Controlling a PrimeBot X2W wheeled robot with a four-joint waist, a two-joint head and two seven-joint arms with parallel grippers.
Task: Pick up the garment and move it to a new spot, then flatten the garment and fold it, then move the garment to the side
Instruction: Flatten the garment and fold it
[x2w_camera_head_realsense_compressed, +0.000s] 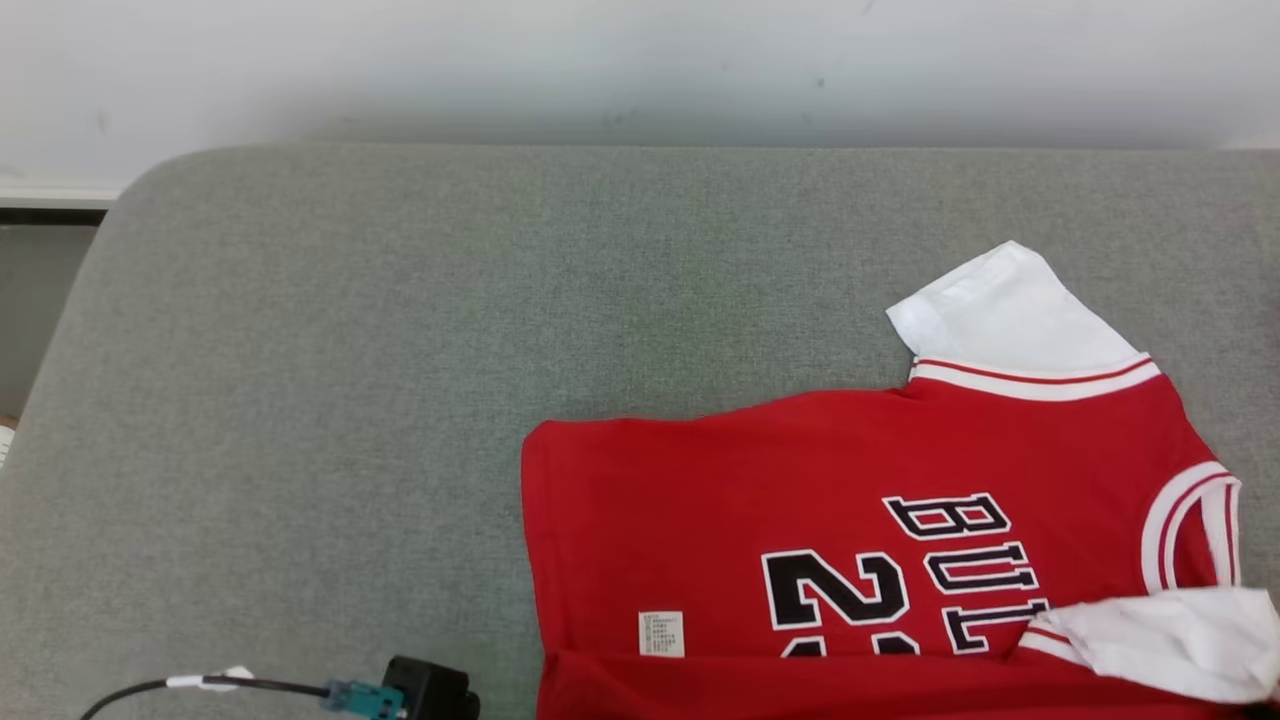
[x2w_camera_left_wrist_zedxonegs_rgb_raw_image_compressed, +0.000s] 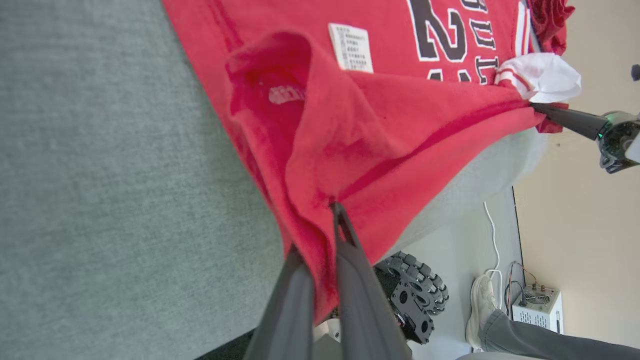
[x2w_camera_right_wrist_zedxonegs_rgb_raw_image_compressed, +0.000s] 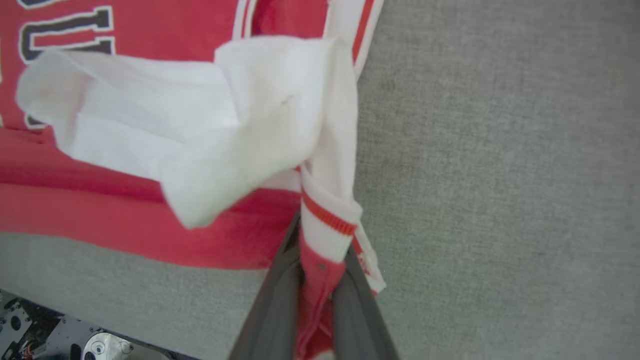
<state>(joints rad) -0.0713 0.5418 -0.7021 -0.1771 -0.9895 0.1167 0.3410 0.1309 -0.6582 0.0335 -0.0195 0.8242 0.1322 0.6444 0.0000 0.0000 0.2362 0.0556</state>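
Jersey (x2w_camera_head_realsense_compressed: 800, 480) lettering "BUL", number "2"

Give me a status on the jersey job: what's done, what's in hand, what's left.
Done: the jersey lies spread on the grey cushion, lettering up, mostly flat. In hand: the left hand is shut on the red hem and the right hand on the white-trimmed sleeve edge, both at the near side. Left: the fold itself, then moving it aside.

Red, white-sleeved garment (x2w_camera_head_realsense_compressed: 700, 520) with black, white-outlined lettering; grey textured cushion (x2w_camera_head_realsense_compressed: 300, 400).
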